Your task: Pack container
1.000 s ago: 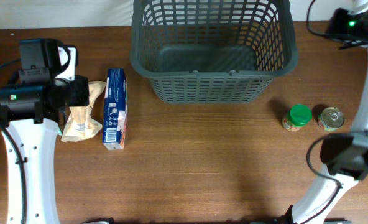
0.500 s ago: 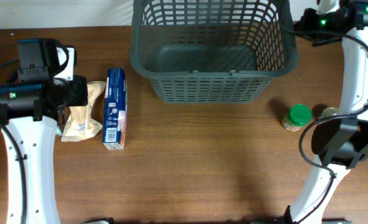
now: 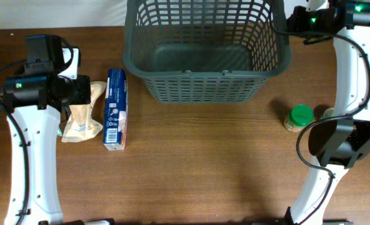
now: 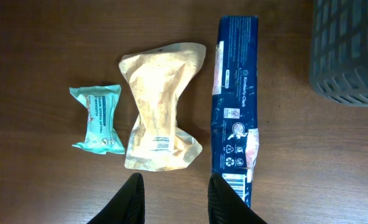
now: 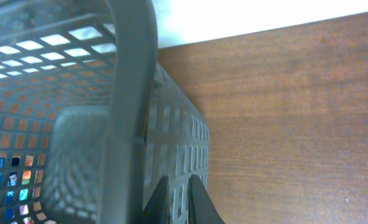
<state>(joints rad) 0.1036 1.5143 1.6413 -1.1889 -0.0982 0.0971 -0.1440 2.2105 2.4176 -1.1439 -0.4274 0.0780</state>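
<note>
Your left tool (image 4: 171, 200) hovers open and empty, the pouch (image 4: 162, 112) just ahead. Descend onto its narrow waist, clear of the box (image 4: 235, 106). Your right tool (image 5: 179, 202), closed, sits just outside the basket (image 5: 131, 93) rim; brace the basket there.

Dark brown wood table (image 3: 191, 169), grain running left-right. Far centre: gray lattice basket (image 3: 204, 87) sitting on it, far wall cut off by the overhead frame. Left side, three packs in a row, all lying flat: teal packet (image 4: 99, 118) outermost, crumpled tan pouch (image 4: 161, 112) just beside it, long blue box (image 4: 235, 102) nearest the basket but clear of it. Right side: jar (image 3: 299, 117) with green lid, upright, well apart from the basket.
</note>
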